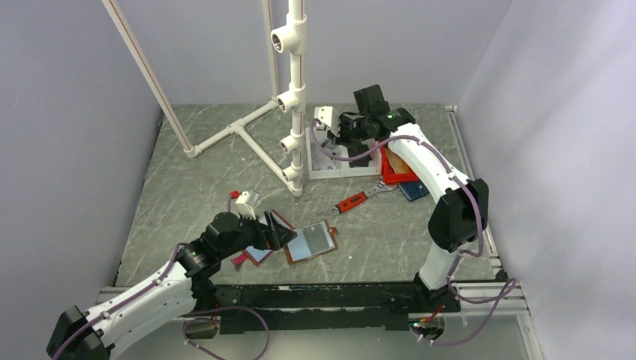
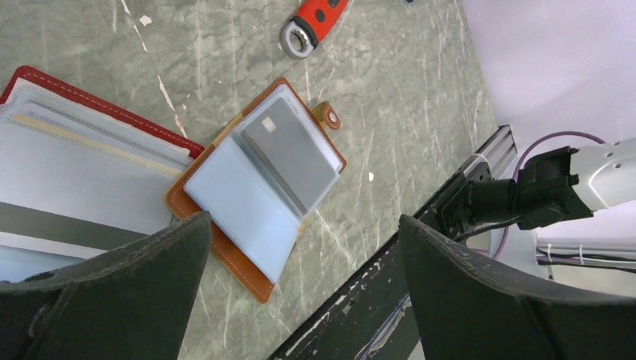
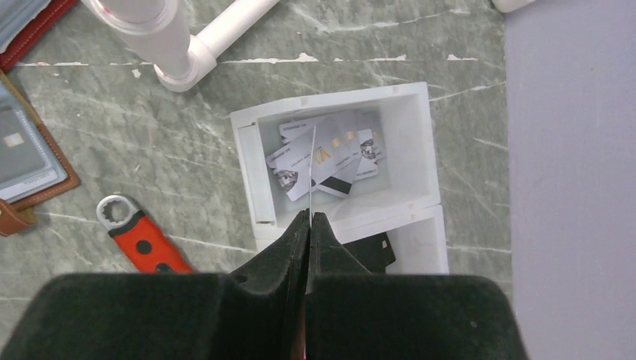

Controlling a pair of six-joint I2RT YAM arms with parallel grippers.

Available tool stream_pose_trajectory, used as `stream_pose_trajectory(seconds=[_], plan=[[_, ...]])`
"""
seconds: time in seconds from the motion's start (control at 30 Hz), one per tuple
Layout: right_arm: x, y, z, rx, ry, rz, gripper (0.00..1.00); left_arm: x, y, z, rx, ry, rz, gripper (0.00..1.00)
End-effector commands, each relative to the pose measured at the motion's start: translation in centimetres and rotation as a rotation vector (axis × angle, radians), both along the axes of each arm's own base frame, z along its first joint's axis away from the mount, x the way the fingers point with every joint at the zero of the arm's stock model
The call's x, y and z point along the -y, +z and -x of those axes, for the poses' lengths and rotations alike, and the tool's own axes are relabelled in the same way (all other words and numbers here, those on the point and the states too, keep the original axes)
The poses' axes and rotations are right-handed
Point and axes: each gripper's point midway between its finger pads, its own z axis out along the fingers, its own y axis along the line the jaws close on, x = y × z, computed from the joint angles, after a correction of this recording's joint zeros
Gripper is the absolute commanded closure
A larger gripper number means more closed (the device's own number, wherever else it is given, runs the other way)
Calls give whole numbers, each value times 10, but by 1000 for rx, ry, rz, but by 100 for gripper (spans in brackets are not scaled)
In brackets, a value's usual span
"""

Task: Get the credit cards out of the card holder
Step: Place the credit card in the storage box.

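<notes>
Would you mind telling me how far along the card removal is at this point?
Several cards already lie in the white bin. The right jaws are shut on another card, held edge-on above that bin and not yet let go. The card holder lies open under the wide-open left jaws, with at least one grey card visible in a sleeve, so there is more to pull.

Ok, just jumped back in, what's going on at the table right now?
The right arm's fingers are shut on a card, held edge-on over the white bin, where several loose cards lie. The left arm's fingers are wide open above the open card holder on the table, holding nothing. At least one sleeved card sits in its clear pockets, so the job isn't finished.
</notes>
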Motion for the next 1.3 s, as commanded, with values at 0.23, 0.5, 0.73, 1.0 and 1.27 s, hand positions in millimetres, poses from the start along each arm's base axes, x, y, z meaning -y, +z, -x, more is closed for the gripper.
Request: stream_pose_trajectory(seconds=[0.23,0.5,0.73,1.0,1.27], plan=[[-12,16,-26,114,10,17,100,-2,7,-3,11,29,19,1],[-19,12,-42,139,-6,17,100,-1,5,-3,2,27,22,1],[-23,1,-53,166,-29,57,100,-3,5,-2,2,33,19,1],[-18,-14,-70,200,-103,79,100,-5,6,-4,12,44,19,0],[-18,-35,-74,180,-127,83,100,-4,6,-4,8,40,15,1]])
